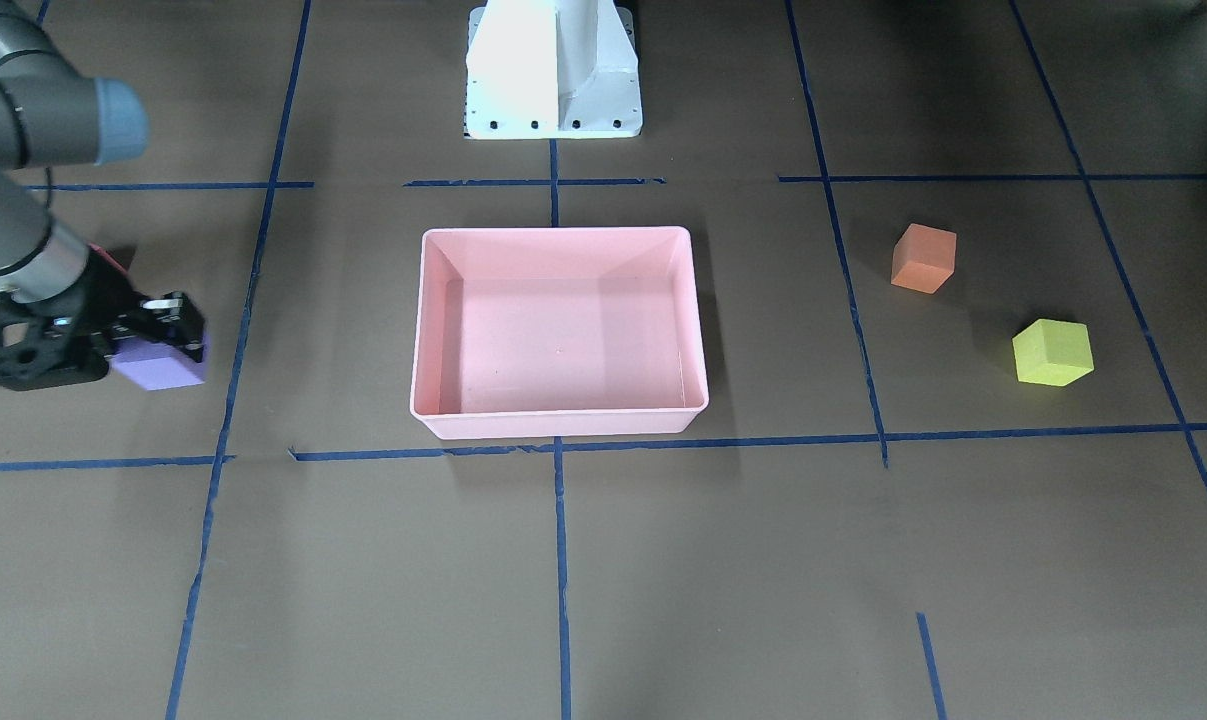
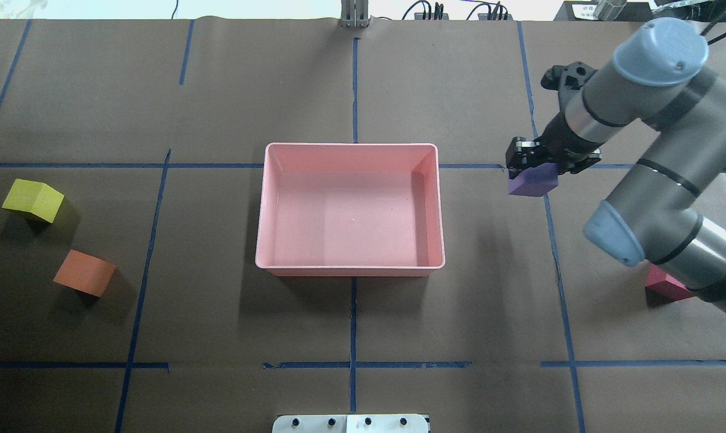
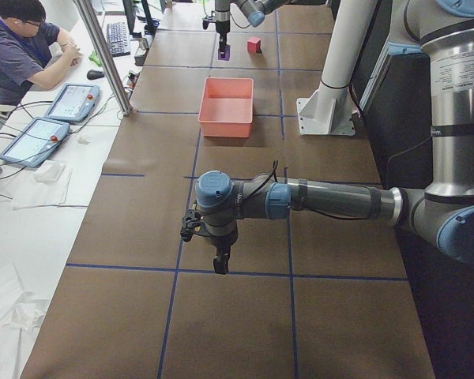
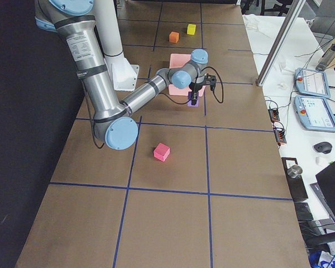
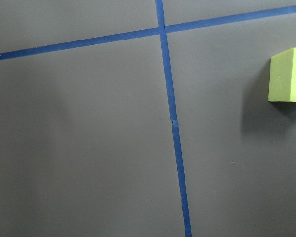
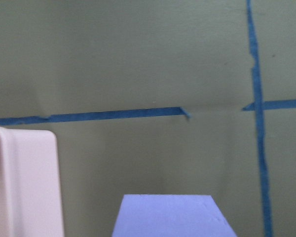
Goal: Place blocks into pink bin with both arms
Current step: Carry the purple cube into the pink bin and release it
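Right gripper (image 2: 532,169) is clamped on the purple block (image 2: 532,183), fingers on two opposite faces, right-centre of the overhead view. The block is clear of the table (image 2: 459,337).

Pink bin (image 2: 350,145) sits mid-frame with nothing in it, long axis running left-right in the overhead view.

Key relation: the bin lies straight left of the held block in that view, near but apart, with the block about level with the bin's upper wall. Right wrist view agrees: pink bin (image 6: 24,182) corner at lower left, purple block (image 6: 172,217) at bottom centre. Judged next move: carry the block leftward over the bin's right-hand short wall, then let go. Judged progress: first block in hand, none placed yet.

Red-pink block (image 2: 663,285) is at lower right on the table, partly behind the right arm (image 2: 657,180).

Yellow-green block (image 2: 33,200) and orange block (image 2: 85,272) are at the left edge, well apart from the bin, on the left arm's side.

Left gripper (image 3: 220,264) shows only in the left side view, pointing down above the table. Open or closed: cannot tell. Left wrist view has the yellow-green block (image 5: 288,75) at its right edge, so that arm is judged the nearer one for it.
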Available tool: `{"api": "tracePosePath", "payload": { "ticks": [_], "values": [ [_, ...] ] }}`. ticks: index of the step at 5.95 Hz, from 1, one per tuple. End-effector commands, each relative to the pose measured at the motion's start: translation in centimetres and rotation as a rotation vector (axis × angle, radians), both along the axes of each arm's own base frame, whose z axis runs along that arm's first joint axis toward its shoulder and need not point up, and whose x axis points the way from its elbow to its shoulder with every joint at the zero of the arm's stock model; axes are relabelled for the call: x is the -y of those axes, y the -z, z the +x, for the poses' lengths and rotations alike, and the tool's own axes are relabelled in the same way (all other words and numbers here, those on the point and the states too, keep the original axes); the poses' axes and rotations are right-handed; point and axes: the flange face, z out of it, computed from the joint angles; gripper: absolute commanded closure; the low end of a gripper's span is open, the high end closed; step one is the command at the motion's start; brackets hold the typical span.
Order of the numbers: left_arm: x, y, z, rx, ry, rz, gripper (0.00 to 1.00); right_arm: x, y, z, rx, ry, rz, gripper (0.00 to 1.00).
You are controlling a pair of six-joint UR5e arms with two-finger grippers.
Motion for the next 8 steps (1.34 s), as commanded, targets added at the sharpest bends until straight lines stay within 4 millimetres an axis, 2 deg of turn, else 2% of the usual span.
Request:
{"api": "tracePosePath", "payload": {
  "ticks": [1,2,3,4,5,6,7,8],
  "values": [
    [0.1,0.1,0.0,0.000,0.000,0.005,0.00,-4.3,9.9,-9.3,0.016,-0.118,-0.079,0.60],
    [0.2,0.2,0.0,-0.001,0.000,0.006,0.00,-6.1,13.2,-11.8,0.019,-0.149,-0.091,0.59],
    [0.2,0.5,0.1,-0.005,0.000,0.012,0.00,-7.9,14.4,-13.6,0.024,-0.169,-0.091,0.23],
    [0.2,0.4,0.1,0.002,-0.001,0.008,0.00,-8.2,14.7,-13.9,0.023,-0.175,-0.073,0.00],
    [1.5,1.5,0.4,-0.001,0.000,0.031,0.00,-8.4,14.8,-13.7,0.028,-0.169,-0.076,0.00],
    [4.8,3.5,0.7,-0.005,-0.002,0.096,0.00,-7.8,14.8,-13.1,0.013,-0.165,-0.073,0.00],
    [8.3,4.3,2.2,-0.018,-0.024,0.163,0.00,-5.9,14.2,-10.4,-0.003,-0.113,-0.064,0.00],
    [9.9,3.0,3.4,-0.027,-0.042,0.235,0.00,-3.1,14.0,-6.5,-0.012,-0.053,-0.045,0.00]
  ]
}}
